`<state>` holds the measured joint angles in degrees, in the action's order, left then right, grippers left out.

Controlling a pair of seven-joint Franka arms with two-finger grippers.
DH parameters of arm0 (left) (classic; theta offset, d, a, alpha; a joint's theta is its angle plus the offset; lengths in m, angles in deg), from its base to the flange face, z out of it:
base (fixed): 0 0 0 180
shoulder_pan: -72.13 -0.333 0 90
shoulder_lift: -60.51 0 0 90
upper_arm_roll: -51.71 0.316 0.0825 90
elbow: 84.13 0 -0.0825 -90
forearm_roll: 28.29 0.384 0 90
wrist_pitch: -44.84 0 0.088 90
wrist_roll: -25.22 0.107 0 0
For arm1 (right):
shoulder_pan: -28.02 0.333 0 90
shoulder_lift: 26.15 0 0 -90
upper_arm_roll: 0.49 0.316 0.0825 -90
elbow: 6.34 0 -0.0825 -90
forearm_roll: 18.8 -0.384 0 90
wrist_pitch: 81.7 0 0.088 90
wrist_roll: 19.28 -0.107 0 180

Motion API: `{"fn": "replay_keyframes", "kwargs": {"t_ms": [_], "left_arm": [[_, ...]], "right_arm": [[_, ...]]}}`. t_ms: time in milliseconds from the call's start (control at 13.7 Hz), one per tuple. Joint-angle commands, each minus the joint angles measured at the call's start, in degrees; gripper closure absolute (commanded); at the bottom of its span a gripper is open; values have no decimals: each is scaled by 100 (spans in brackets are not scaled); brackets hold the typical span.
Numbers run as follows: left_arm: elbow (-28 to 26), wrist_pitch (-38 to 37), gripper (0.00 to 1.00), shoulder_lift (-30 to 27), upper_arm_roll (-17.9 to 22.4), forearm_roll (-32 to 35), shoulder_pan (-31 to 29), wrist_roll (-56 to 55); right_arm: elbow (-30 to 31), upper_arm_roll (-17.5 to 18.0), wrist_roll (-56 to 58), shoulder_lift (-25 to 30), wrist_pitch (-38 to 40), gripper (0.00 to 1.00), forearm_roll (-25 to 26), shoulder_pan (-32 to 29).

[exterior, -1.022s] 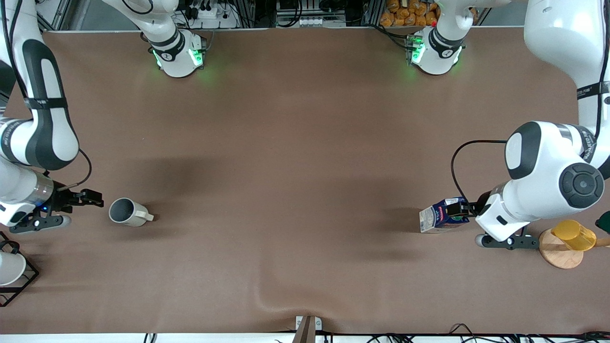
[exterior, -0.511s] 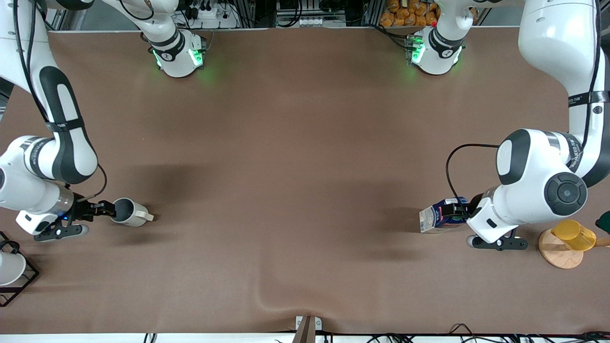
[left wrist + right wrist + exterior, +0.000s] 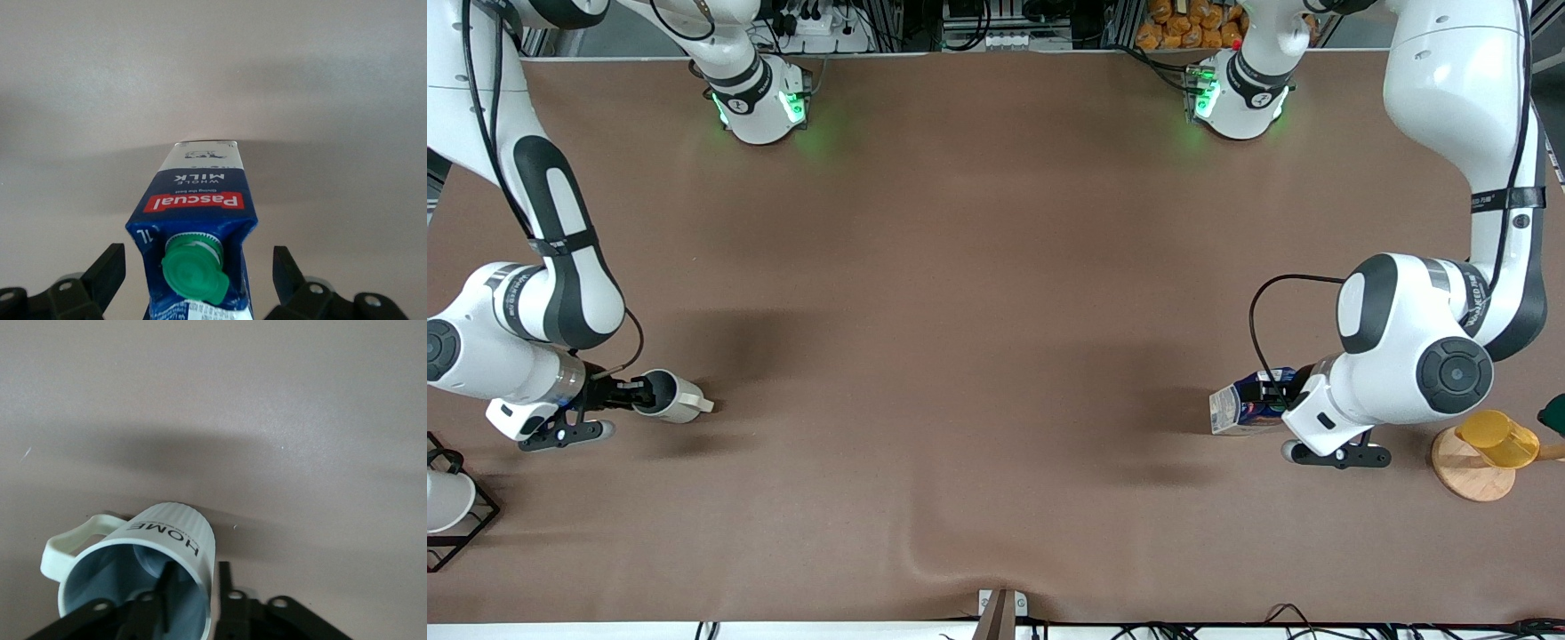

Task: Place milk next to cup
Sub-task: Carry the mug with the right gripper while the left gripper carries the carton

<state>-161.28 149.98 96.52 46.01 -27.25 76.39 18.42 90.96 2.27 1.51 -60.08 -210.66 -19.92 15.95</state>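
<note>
The milk [image 3: 1232,409] stands upright at the left arm's end of the table. In the left wrist view the milk [image 3: 200,200] shows its green cap. My left gripper [image 3: 1267,398] is open around the cap end [image 3: 195,267], with a gap on both sides. The off-white cup [image 3: 671,400] stands upright at the right arm's end. My right gripper [image 3: 640,394] straddles the rim of the cup [image 3: 167,533], one finger inside and one outside [image 3: 195,583], slightly open.
A yellow cup [image 3: 1494,437] on a wooden disc [image 3: 1467,476] stands beside the left arm's hand, at the table's end. A white cup [image 3: 440,502] in a black wire rack [image 3: 471,524] stands at the right arm's end, nearer to the front camera than the mug.
My right gripper has moved to the cup and now has one finger in its mouth. My left gripper has slid farther down the milk. Milk and cup have not moved.
</note>
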Motion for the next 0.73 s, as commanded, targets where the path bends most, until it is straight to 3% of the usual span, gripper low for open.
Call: {"fn": "replay_keyframes", "kwargs": {"t_ms": [0,292,657], "left_arm": [[60,-20,14,99,34,168,31,-41],[60,-20,33,99,43,168,31,-40],[86,-20,58,56,52,168,66,-67]], "right_arm": [[-148,41,-22,80,248,100,-99,-6],[-807,50,-557,212,1257,100,-99,187],[-1098,243,-2276,440,1593,100,-160,959]]}}
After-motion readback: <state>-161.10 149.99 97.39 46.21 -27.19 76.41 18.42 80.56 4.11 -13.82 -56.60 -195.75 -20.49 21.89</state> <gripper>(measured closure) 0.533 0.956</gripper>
